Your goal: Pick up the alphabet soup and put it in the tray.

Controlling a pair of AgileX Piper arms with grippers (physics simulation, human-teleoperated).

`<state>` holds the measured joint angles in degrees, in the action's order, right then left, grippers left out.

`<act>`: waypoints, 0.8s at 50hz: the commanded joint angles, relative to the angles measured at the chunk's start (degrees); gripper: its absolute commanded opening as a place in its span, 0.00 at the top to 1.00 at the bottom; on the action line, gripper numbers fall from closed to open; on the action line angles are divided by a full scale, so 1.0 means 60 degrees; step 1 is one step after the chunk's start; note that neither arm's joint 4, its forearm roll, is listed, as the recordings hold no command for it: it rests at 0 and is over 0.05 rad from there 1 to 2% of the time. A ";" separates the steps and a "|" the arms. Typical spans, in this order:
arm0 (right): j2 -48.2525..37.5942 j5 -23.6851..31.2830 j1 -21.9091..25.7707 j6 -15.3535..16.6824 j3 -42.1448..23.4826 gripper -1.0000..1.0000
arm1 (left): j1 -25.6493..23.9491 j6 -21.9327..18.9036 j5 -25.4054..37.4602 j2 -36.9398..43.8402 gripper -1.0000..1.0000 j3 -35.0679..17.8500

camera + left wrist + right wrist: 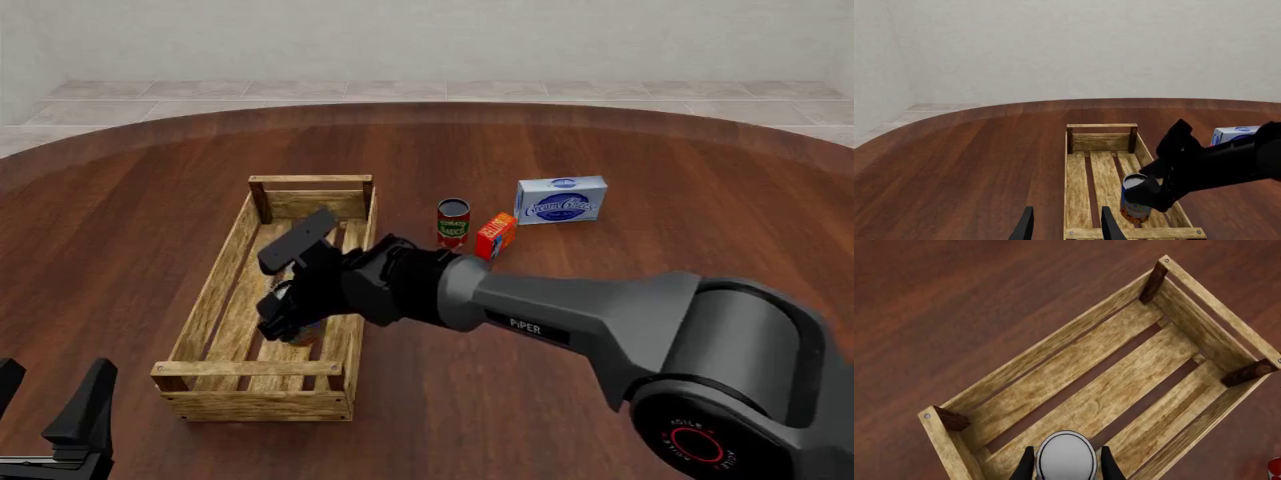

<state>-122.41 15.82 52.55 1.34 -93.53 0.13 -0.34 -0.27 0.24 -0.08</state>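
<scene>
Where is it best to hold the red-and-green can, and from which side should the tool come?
Probably its round side wall, around mid-height. The red-and-green can stands upright, so a level approach suits it. An orange box stands close on its right and the tray on its left, so come from the near side or from above.

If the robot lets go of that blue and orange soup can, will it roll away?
Probably not. The small blue-and-orange alphabet soup can looks upright inside the long wooden slat tray, so its flat base should likely keep it standing. If it tipped, its round side could roll, though the tray's walls would likely stop it. The right pincer grips it.
</scene>
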 commanded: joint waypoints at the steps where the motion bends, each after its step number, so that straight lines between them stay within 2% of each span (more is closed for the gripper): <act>1: 0.0088 0.0010 -0.0007 -0.0133 -0.0043 0.00 | 0.0016 -0.0001 0.0026 -0.0023 0.00 -0.0007; 21: 0.0088 0.0010 -0.0007 -0.0133 -0.0043 0.00 | 0.0016 -0.0001 0.0026 -0.0023 0.00 -0.0007; 22: -0.0082 0.0208 -0.0092 -0.0220 -0.0162 0.00 | 0.0016 0.0000 0.0026 -0.0023 0.00 -0.0007; 40: 0.1336 0.0107 0.0021 0.0016 0.0711 0.00 | 0.0017 0.0000 0.0024 -0.0024 0.00 -0.0007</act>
<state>-118.28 16.49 52.43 0.97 -91.65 0.13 -0.34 -0.27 0.24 -0.08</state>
